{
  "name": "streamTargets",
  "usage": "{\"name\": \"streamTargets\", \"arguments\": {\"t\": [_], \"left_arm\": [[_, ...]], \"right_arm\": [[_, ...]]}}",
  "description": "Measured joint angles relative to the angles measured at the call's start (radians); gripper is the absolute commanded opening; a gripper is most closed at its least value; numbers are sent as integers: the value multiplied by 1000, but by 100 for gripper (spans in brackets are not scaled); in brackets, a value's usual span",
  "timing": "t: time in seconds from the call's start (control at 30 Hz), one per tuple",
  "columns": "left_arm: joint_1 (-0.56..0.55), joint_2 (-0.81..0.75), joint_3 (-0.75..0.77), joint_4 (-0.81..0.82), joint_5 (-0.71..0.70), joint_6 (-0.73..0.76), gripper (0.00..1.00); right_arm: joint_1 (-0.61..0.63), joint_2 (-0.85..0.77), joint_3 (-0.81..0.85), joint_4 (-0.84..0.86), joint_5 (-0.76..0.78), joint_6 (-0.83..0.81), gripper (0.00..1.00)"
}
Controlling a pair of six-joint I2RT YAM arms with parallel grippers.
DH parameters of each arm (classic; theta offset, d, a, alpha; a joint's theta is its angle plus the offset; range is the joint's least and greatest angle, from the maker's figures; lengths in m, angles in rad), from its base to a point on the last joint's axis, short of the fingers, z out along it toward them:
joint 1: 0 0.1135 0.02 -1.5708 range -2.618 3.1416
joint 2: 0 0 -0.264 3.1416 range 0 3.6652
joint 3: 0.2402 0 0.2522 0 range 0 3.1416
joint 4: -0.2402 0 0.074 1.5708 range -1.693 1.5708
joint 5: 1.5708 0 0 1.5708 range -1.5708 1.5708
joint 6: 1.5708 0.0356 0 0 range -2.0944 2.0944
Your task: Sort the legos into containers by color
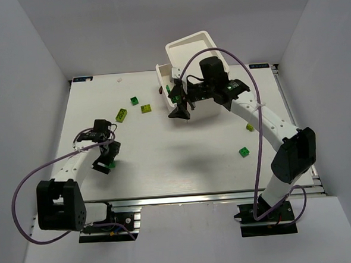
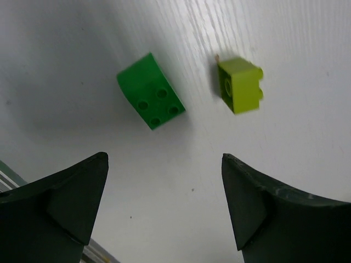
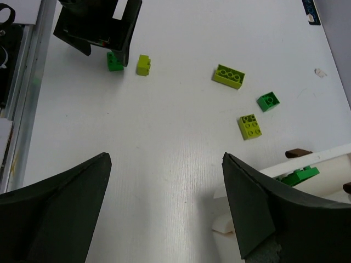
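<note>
My left gripper (image 2: 164, 157) is open and empty, hovering over the table short of a dark green lego (image 2: 151, 91) and a yellow-green lego (image 2: 240, 85). From above, the left gripper (image 1: 107, 158) is at the table's left with the dark green lego (image 1: 111, 165) beside it. My right gripper (image 3: 166, 156) is open and empty too, next to a pulled-out white drawer (image 3: 329, 156) that holds a green lego (image 3: 299, 175). The right gripper (image 1: 180, 103) hangs in front of the white cabinet (image 1: 188, 47). More legos lie loose: yellow-green (image 3: 228, 76), dark green (image 3: 267, 101), yellow-green (image 3: 250, 126).
Two more bricks lie at the right: a green one (image 1: 244, 152) and a yellow-green one (image 1: 249, 126). A brown knob (image 3: 298, 153) sticks out of the drawer front. Grey walls enclose the table on three sides.
</note>
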Motion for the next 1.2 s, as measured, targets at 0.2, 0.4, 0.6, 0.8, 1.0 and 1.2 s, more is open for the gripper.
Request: {"name": "streamTargets", "arguments": {"t": [0.2,0.4,0.6,0.8,1.0,1.2], "left_arm": [[63,119,1,13,-32,-32,90],[116,207,5,53,-31,-33,83],[159,275,37,96,-11,-27,48],[172,231,36,94,35,-15,16],[157,-20,35,112,139,63,0],[146,-114,87,335,377,206,0]], "right_arm": [[-44,-5,-45,39,-3,33,87],[-82,-14,-58,62,-3,59,87],[-110,-24,-58,70,-3,70,86],[-148,-69,-106,79,-15,79,84],[-200,-146,-182,153,-23,142,45],[-263,-250,-298,316,25,285,10]]}}
